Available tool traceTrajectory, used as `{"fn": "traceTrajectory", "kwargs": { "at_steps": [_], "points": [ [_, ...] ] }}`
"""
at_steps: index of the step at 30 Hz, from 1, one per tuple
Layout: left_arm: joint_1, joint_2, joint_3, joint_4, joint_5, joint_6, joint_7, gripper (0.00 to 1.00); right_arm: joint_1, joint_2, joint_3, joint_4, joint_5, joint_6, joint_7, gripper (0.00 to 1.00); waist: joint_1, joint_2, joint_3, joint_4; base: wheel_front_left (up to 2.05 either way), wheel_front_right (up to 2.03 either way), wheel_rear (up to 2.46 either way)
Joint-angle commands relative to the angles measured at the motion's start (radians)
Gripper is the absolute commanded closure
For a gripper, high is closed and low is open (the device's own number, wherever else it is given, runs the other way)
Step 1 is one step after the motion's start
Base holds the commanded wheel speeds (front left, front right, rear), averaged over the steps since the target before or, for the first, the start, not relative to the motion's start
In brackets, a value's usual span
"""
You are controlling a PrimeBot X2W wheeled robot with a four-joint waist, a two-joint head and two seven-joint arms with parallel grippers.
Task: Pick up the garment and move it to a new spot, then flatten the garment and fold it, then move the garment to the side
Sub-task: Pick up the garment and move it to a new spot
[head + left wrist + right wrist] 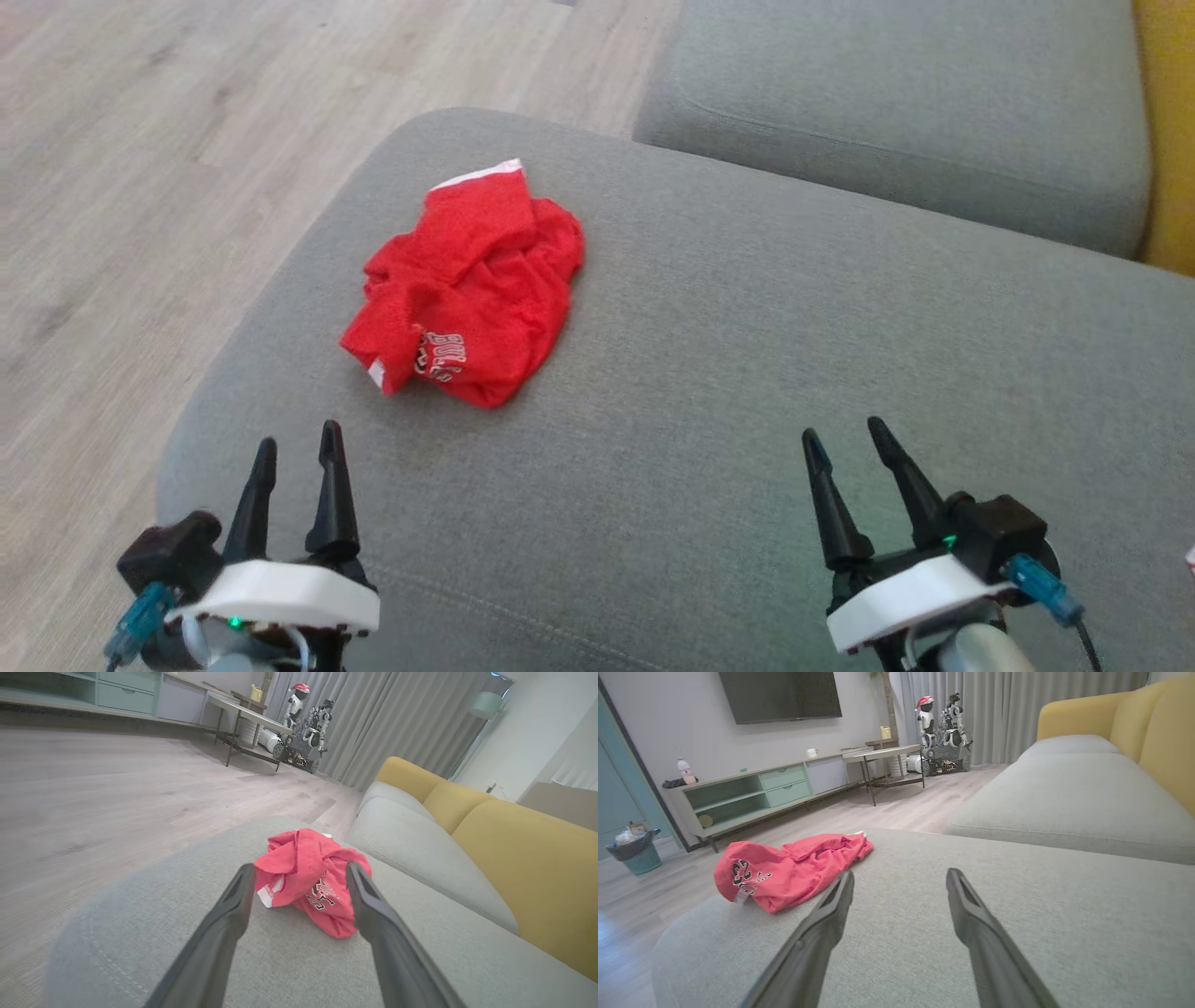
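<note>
Garment (471, 289), crumpled red mesh with white lettering, lies near the grey woven cushion's (747, 373) far-left edge; wood-plank floor (140, 187) beyond. Left gripper (299, 433) and right gripper (842, 427) hover nearer, parted, empty.

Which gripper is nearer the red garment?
The left gripper: the red garment lies just ahead of its open jaws on the grey cushion, while the right gripper sits well off to the side.
</note>
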Motion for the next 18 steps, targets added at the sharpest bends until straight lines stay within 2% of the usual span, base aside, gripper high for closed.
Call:
{"fn": "traceTrajectory", "kwargs": {
  "at_steps": [1, 6, 12, 18],
  "points": [
    [-0.02, 0.004, 0.035, -0.036, -0.002, -0.004, -0.012, 0.0, -0.023, -0.004, 0.029, -0.024, 0.007, 0.002, -0.013, 0.0, 0.0, -0.0001, -0.006, 0.02, 0.0, 0.0, 0.0],
    [-0.015, 0.004, 0.045, -0.039, -0.002, -0.001, -0.012, 0.0, -0.023, -0.004, 0.041, -0.02, 0.013, 0.002, -0.013, 0.0, 0.0, -0.0001, -0.007, 0.034, 0.0, 0.0, 0.0],
    [-0.021, 0.004, 0.064, -0.045, -0.002, -0.001, -0.012, 0.0, -0.026, -0.004, 0.045, -0.017, 0.011, 0.002, -0.013, 0.0, 0.0, -0.0001, 0.003, 0.019, 0.0, 0.0, 0.0],
    [-0.061, 0.004, 0.15, -0.032, 0.005, -0.01, -0.012, 0.0, -0.041, -0.004, 0.029, -0.026, -0.004, 0.002, -0.013, 0.0, 0.0, -0.0001, 0.037, -0.011, 0.0, 0.0, 0.0]
  ]
}}
